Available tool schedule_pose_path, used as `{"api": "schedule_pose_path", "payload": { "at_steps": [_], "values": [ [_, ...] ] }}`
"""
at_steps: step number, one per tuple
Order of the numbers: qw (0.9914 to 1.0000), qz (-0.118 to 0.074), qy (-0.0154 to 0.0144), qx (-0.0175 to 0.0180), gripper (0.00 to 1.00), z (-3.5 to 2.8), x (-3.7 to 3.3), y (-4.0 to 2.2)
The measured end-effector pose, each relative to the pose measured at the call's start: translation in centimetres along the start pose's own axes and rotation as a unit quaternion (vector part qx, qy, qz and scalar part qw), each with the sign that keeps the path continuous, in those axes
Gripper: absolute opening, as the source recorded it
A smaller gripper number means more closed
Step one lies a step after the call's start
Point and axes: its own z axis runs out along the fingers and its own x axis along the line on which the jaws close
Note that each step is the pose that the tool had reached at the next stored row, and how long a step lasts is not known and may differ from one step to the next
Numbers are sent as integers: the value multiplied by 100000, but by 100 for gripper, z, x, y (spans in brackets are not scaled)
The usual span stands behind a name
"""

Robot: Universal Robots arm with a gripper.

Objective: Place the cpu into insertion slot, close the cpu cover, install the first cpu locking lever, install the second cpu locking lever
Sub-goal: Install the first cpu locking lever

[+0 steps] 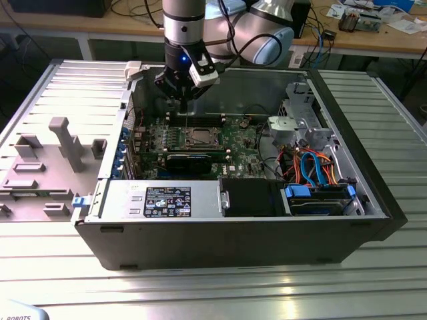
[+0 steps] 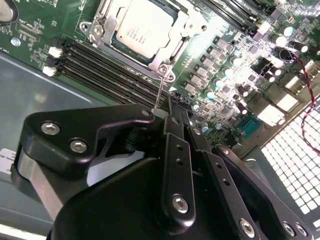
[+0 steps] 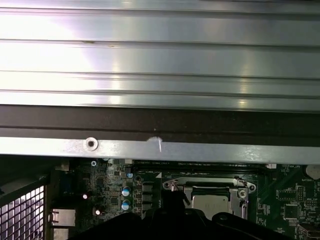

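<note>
Grey ribbed metal of the table (image 1: 213,287) is lying nearest in the exterior view, with the open computer case (image 1: 233,233) standing on it. Along the near side inside the case, a silver power supply box (image 1: 160,200) is sitting toward the exterior view's left and a bundle of blue and orange cables (image 1: 313,170) toward its right.

Farther in, the green motherboard (image 1: 240,143) is lying flat. The cpu (image 2: 141,27) is sitting in the insertion slot (image 1: 199,138), its silver-grey top showing through the window of the cpu cover (image 2: 182,30), which is lying down flat around it. In the second wrist view a thin metal lever rod (image 2: 159,92) is rising from the cover's corner screw up to the gripper's tips, beside the black memory slots (image 2: 107,65).

Beyond the socket, the gripper (image 1: 180,100) is hanging from the arm (image 1: 183,27) over the far part of the board. Its black fingers (image 2: 175,145) are drawn close together at the tips, meeting the lever rod; whether they are truly pinching it I cannot tell.
</note>
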Motion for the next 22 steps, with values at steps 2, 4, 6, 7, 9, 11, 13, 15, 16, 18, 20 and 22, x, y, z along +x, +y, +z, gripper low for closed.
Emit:
{"api": "schedule_pose_path", "payload": {
  "at_steps": [2,4,6,7,9,11,13,15,16,18,20,22],
  "values": [
    [100000,1,37,-21,11,0,-21,-1],
    [100000,2,65,-34,11,0,-37,-1],
    [100000,0,90,-44,11,-1,-50,-1],
    [100000,1,107,-48,11,-1,-59,-2],
    [100000,0,142,-51,11,-1,-78,-2],
    [100000,-2,203,-53,11,-1,-103,-3],
    [100000,6,274,-61,11,-1,-126,-4],
    [99999,3,313,-67,11,-1,-140,-4],
    [99999,5,322,-71,11,-1,-145,-4],
    [99999,2,345,-74,11,-1,-158,-5],
    [99999,4,361,-78,11,0,-169,-5],
    [99999,0,383,-79,11,0,-180,-5]
  ]
}}
